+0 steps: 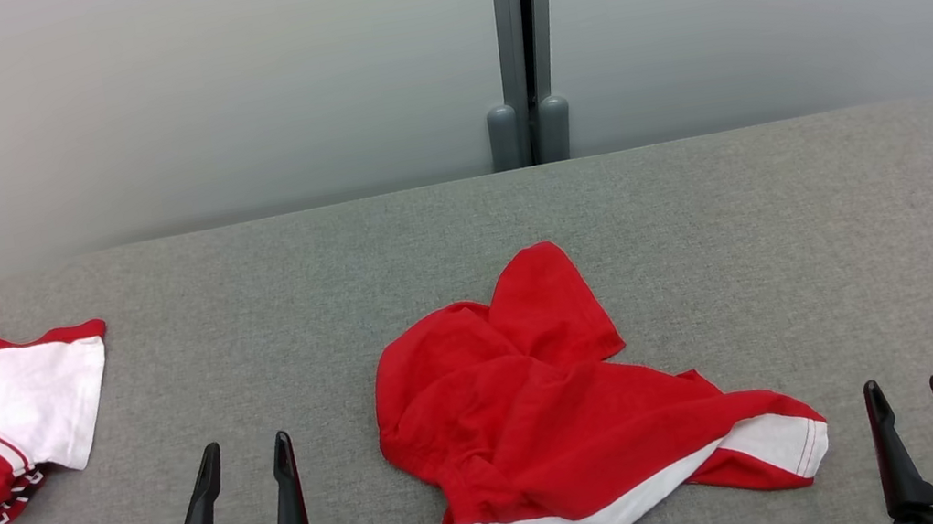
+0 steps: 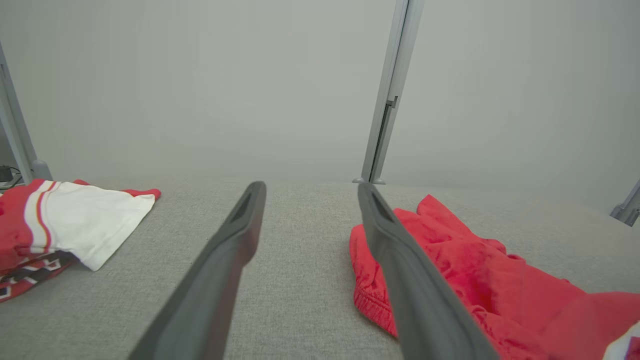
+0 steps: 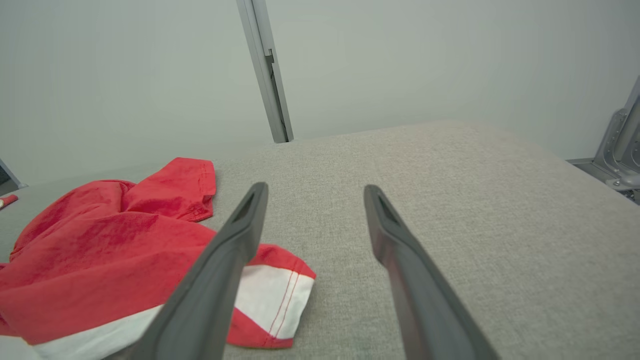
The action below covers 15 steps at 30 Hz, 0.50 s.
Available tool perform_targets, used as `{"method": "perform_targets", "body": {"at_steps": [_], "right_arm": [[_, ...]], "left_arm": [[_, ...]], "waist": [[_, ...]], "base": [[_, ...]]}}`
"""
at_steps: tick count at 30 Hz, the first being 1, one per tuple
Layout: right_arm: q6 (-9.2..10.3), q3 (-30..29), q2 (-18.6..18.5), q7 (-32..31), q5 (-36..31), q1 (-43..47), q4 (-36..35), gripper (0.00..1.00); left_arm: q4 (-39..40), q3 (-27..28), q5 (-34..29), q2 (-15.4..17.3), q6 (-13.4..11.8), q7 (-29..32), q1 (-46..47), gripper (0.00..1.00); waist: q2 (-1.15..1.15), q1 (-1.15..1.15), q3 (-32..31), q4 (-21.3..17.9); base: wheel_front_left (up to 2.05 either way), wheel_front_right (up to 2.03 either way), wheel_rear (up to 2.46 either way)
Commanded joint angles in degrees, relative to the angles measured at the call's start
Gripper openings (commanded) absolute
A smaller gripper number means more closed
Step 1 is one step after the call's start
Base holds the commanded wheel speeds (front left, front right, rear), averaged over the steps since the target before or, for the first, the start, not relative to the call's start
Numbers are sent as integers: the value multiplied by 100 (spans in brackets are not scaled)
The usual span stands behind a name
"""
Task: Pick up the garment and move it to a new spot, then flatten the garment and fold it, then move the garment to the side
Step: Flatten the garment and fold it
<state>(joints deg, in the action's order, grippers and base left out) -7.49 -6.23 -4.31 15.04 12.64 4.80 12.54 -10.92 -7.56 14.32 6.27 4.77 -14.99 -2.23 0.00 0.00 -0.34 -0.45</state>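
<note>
Lying crumpled, red garment [image 1: 545,417], perhaps shorts.

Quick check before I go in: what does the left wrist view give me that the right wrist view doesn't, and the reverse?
Left wrist view adds: the open left gripper and the second garment, white panel up, lying apart at the left. Right wrist view adds: the open right gripper and the stitched white hem. Shared: the crumpled red garment, untouched on the table, and the wall post.
</note>
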Motion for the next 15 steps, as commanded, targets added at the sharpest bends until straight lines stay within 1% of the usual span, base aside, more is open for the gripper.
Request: {"method": "perform_targets", "body": {"at_steps": [1, 4, 6, 8, 9, 12, 13, 15], "right_arm": [[-1, -12, 4, 19, -66, 64, 45, 100], [-1, 59, -64, 19, -93, 42, 186, 100], [-1, 157, -110, 19, -110, 7, 316, 100], [-1, 286, -170, 19, -122, -41, 467, 100], [-1, 345, -201, 19, -117, -70, 538, 100], [-1, 481, -275, 19, -76, -155, 759, 100], [-1, 481, -275, 19, -76, -155, 759, 100], [-1, 581, -281, 19, -94, -177, 899, 100]], "left_arm": [[10, 69, -94, -55, 72, -28, -41, 100], [-75, -61, -64, -117, 194, -28, -58, 100], [-149, -274, -1, -128, 247, -28, -38, 100], [-263, -581, 90, -67, 275, -28, -18, 100], [-317, -842, 227, -29, 280, -27, -5, 100], [-488, -1581, 649, 255, 262, -28, 95, 100], [-488, -1581, 649, 255, 262, -28, 95, 100], [-622, -1999, 886, 458, 264, -29, 193, 100]], "waist": [[0, 0, 6, 9], [0, 0, 13, 18], [0, 0, 18, 20], [0, 0, 22, 16], [0, 0, 26, 10], [0, 0, 42, -1], [0, 0, 42, -1], [0, 0, 52, -8]], "base": [[0, 0, 0], [0, 0, 0], [0, 0, 0], [0, 0, 0], [0, 0, 0], [0, 0, 0], [0, 0, 0], [0, 0, 0]]}}
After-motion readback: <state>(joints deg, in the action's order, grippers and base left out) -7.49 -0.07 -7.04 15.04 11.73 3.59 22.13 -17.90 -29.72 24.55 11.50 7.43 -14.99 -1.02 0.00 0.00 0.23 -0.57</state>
